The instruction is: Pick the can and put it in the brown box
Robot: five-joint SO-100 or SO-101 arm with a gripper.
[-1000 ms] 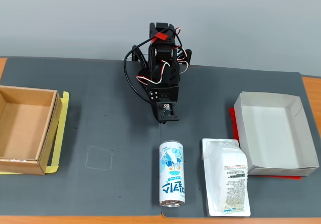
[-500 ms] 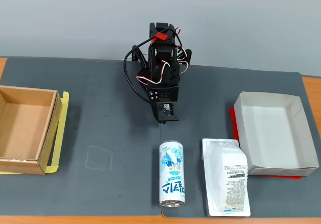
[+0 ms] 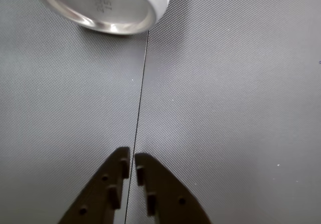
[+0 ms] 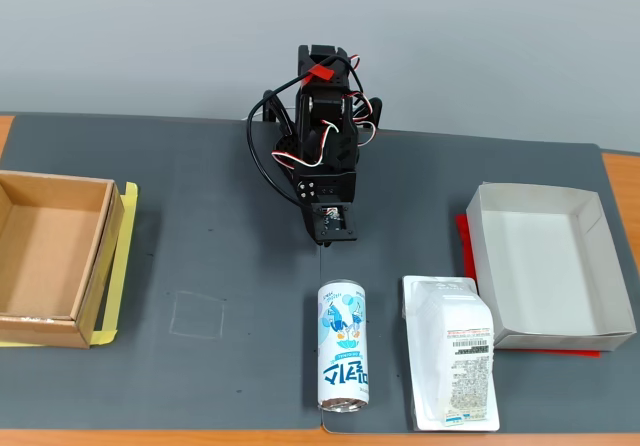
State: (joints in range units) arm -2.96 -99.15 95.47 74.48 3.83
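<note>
The can [image 4: 343, 344] is slim and white with blue lettering and lies on its side on the dark mat, near the front edge in the fixed view. Its silver end [image 3: 103, 5] shows at the top left of the wrist view. The brown box [image 4: 47, 254] stands empty at the far left of the mat. My gripper [image 3: 131, 164] is shut and empty, its dark fingertips almost touching above the mat seam. In the fixed view the gripper [image 4: 325, 238] hangs from the folded arm, a short way behind the can.
A flat white plastic-wrapped package [image 4: 453, 351] with a barcode label lies right of the can. A white paper tray [image 4: 550, 266] stands at the far right. Yellow tape [image 4: 112, 281] edges the brown box. A faint square outline [image 4: 197, 314] marks the mat.
</note>
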